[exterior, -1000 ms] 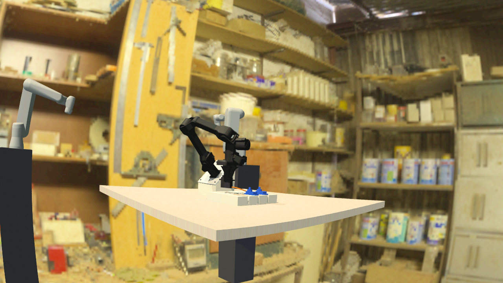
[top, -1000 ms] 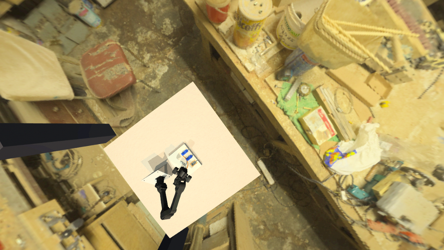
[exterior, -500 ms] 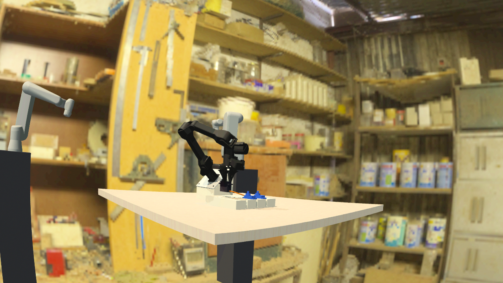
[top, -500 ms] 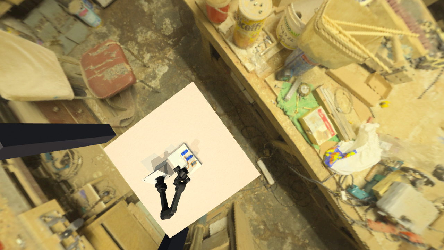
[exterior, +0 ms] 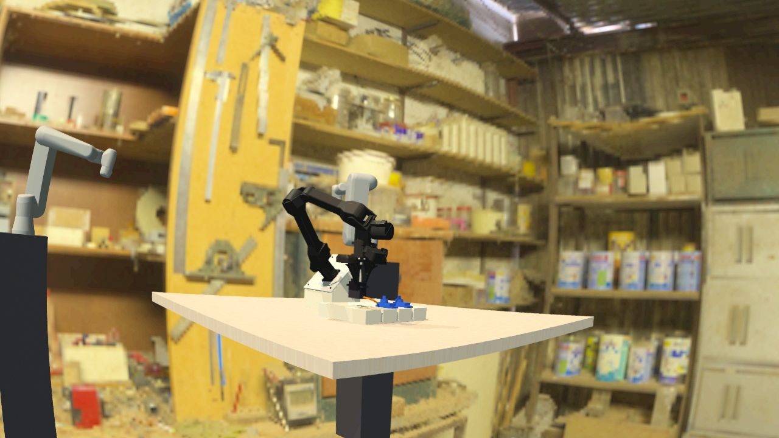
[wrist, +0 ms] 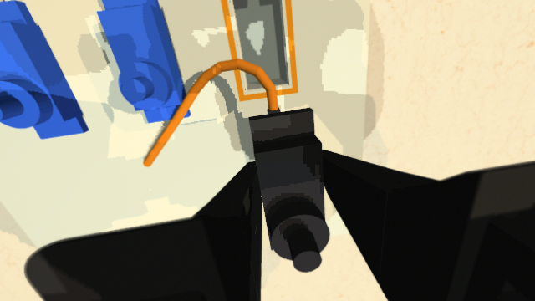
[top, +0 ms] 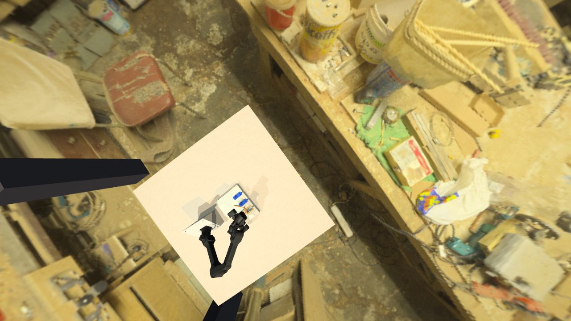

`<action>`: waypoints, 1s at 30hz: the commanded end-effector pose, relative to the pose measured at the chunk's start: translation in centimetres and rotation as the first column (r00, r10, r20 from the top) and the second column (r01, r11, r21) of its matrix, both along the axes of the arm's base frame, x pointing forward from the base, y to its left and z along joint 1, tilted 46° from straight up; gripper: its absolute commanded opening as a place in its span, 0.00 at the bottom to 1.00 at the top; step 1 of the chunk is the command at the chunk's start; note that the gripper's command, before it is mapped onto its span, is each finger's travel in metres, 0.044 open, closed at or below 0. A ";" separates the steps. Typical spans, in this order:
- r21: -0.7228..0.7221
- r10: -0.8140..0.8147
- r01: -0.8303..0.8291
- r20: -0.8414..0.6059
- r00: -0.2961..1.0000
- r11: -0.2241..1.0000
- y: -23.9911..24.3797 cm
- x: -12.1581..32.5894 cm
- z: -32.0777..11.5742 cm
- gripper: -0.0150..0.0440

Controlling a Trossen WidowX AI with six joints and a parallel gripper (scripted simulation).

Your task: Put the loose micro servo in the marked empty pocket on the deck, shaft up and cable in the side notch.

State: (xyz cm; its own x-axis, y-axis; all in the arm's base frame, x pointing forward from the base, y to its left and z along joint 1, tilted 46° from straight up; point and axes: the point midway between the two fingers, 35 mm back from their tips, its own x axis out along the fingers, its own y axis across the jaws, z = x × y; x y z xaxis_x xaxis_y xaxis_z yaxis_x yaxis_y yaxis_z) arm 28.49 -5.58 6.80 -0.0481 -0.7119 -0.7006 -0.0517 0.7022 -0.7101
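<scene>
My gripper is shut on the black micro servo by its sides, held above the deck. Its output shaft points up towards the wrist camera. Its orange cable leaves the far end, arches over the pocket's near left corner and bends back left. The empty pocket, marked by an orange outline, lies just beyond the servo in the wrist view, nearly in line with it; its far end is out of that view. The side notch cannot be made out.
Two blue servos sit in the deck left of the pocket in the wrist view. A tilted white plate stands at the arm's base. The deck rests on a pale table.
</scene>
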 end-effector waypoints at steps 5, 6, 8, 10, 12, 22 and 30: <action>-0.001 0.009 -0.009 0.008 1.000 1.000 0.2 3.6 0.0 0.25; -0.001 0.009 -0.009 0.008 1.000 1.000 0.2 3.9 0.0 0.25; -0.001 0.009 -0.009 0.009 1.000 1.000 0.2 4.7 -0.1 0.25; -0.001 0.009 -0.009 0.009 1.000 1.000 0.2 5.4 -0.1 0.25; -0.001 0.009 -0.009 0.009 1.000 1.000 0.2 6.1 -0.1 0.25; -0.001 0.009 -0.009 0.010 1.000 1.000 0.0 6.9 -0.3 0.25; -0.001 0.009 -0.009 0.010 1.000 1.000 -0.9 6.9 -1.2 0.25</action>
